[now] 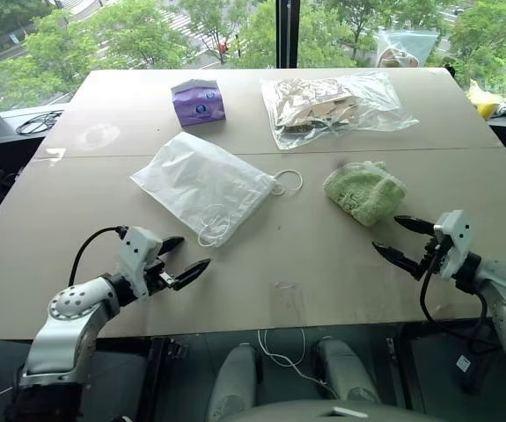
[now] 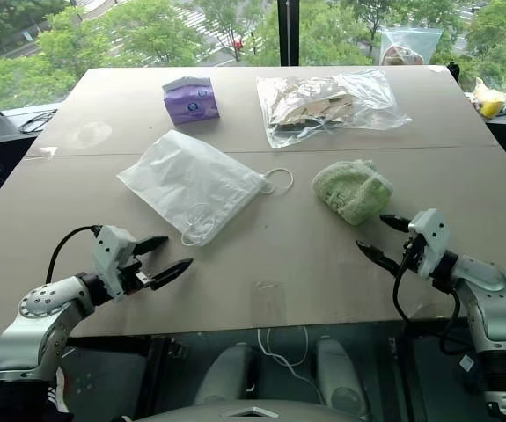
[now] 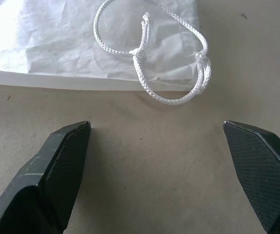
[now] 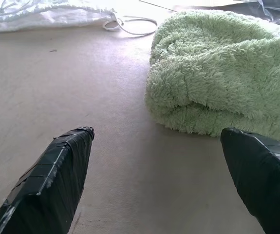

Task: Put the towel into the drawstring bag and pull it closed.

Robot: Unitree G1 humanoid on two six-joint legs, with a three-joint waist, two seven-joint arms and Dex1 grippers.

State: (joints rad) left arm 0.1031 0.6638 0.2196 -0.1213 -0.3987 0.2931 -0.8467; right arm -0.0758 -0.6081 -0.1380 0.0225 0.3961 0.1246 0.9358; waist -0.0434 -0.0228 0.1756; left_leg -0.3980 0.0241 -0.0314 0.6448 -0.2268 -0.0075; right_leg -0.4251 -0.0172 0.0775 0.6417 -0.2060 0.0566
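Your right tool [image 1: 404, 237] gapes empty just short of the towel [image 1: 364, 191]; your left tool [image 1: 185, 258], also released, faces the drawstring bag [image 1: 201, 183].

Silver-grey arms here, rounded joint housings, white wrist blocks. Black cables loop off each wrist. Pointed black fingers [image 1: 190, 272], textured pads.

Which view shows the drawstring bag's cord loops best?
The left wrist view: the cord loops and their knots lie close ahead. Both eye views show the whole drawstring bag with small loops; the right wrist view catches one loop far off.
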